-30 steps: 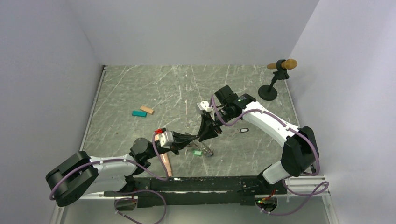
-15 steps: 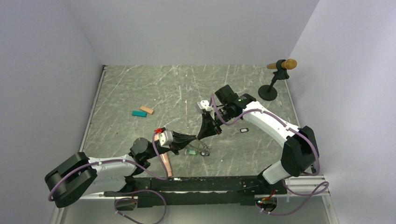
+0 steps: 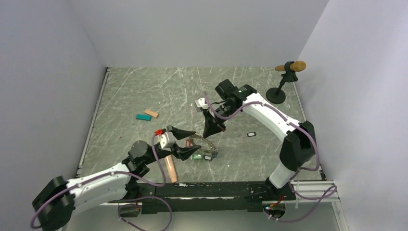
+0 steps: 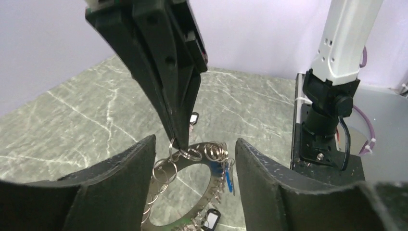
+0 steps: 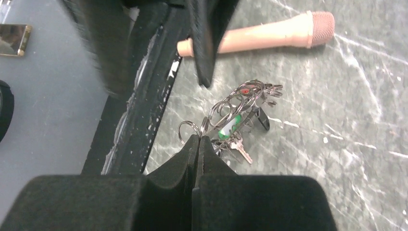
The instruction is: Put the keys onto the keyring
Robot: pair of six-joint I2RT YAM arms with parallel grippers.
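1. Threading looks like the step in hand: the right claw [image 5: 198, 139] is pressed together on one small link of the keyring [image 4: 210, 151] and seems to hold that side up off the tabletop [image 3: 144, 86].
2. The left claw [image 3: 191, 143] is spread, with one finger on each side of the loop, and grips nothing.
3. The keyring sits near the front middle of the tabletop, between the two claws and close to the peach cylinder [image 3: 169, 168].
4. It looks like a stiff, flat metal ring with many small shiny rings hanging around it.
5. A green-headed key [image 5: 226, 131], a blue-headed key [image 4: 228, 175] and a red-headed key [image 5: 245, 90] sit among its links. I cannot tell whether each is truly threaded.
6. A dark tag-like key [image 3: 251, 134] lies apart on the tabletop, to the right.
7. The next move probably calls for closing the left claw on the keyring, then letting go with the right.
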